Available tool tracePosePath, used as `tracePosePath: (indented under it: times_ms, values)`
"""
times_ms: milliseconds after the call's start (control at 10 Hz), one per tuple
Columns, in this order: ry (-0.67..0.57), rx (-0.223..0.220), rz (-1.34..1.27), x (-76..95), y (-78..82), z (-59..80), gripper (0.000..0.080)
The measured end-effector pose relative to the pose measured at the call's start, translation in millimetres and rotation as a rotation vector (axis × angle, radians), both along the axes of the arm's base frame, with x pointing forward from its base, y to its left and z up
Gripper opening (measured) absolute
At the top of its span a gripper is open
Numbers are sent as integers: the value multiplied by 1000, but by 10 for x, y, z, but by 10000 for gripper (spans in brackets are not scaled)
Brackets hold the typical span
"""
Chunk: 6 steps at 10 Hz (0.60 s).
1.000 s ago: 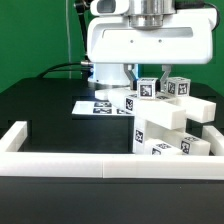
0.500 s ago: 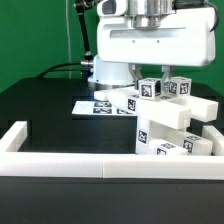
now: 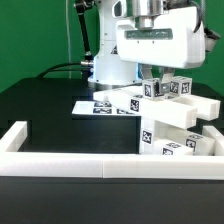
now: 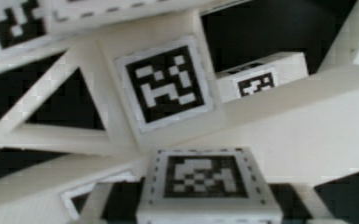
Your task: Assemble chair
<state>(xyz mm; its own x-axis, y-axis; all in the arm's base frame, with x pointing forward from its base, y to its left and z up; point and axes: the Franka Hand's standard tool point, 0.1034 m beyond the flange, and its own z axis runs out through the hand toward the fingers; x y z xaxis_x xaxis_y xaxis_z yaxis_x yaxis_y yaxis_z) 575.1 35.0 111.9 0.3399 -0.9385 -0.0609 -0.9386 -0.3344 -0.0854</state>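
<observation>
The arm hangs straight down at 12 o'clock over the chair (image 3: pixel 172 125), its gripper (image 3: pixel 152 78) touching the top parts; whether it is apart or clamped I cannot tell. The chair stands at 4 o'clock on the black bench (image 3: pixel 45 110), behind the white rail (image 3: pixel 60 163), with the marker board (image 3: pixel 100 106) at 10 o'clock from it and a green wall behind.

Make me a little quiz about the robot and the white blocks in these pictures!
1. True or false: the chair parts are white with black-and-white square tags.
2. What lies flat on the black table behind the parts? A) the marker board B) a red ball C) a blue cup
3. Fill in: the white border rail runs along the table's ____ edge in the exterior view.

Key: 1 true; 2 A, the marker board; 3 near.
</observation>
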Motion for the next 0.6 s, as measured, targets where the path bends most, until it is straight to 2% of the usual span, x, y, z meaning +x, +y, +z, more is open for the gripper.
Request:
tracePosePath:
  times_ms: [200,300,400,500,600]
  values:
    - [9,9,-108,-1,11,-2,284]
    - [11,13,-127,-1,19,-2,339]
    - [9,11,-105,-2,20,-2,339]
    - [5,7,-52,-2,31,-2,523]
    - [4,3,-27,-6,73,-3,609]
